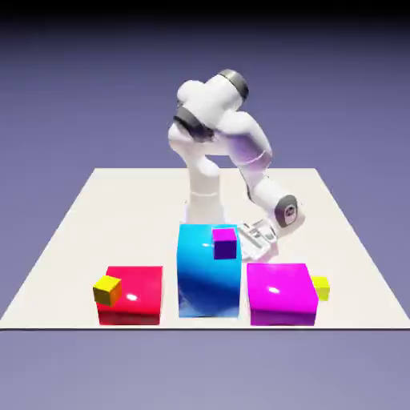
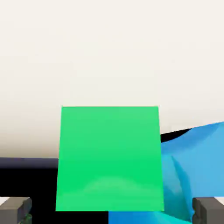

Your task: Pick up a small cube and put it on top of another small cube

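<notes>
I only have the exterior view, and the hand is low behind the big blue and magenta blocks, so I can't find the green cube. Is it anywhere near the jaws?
Observer: Yes. In the hand view the small cube fills the middle, right between the two finger tips.
Operator: Are the jaws shut on it?
Observer: No, they are open: a gap shows between the cube and the tip on each side.
</notes>
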Controlling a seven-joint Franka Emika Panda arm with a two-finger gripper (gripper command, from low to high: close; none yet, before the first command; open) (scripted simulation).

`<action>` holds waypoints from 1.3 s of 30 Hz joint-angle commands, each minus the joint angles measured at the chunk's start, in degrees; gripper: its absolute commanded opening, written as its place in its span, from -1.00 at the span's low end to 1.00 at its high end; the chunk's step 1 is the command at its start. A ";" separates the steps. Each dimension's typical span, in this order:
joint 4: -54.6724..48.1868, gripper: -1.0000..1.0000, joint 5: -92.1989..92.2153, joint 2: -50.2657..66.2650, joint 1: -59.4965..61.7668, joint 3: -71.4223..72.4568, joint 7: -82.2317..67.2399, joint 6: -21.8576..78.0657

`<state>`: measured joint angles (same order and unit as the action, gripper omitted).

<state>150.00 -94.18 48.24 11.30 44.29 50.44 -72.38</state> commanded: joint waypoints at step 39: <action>-15.55 -1.00 21.62 -46.59 -20.85 -18.68 -48.73 -23.67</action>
<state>134.44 -72.46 1.66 -9.13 25.62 1.70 -96.00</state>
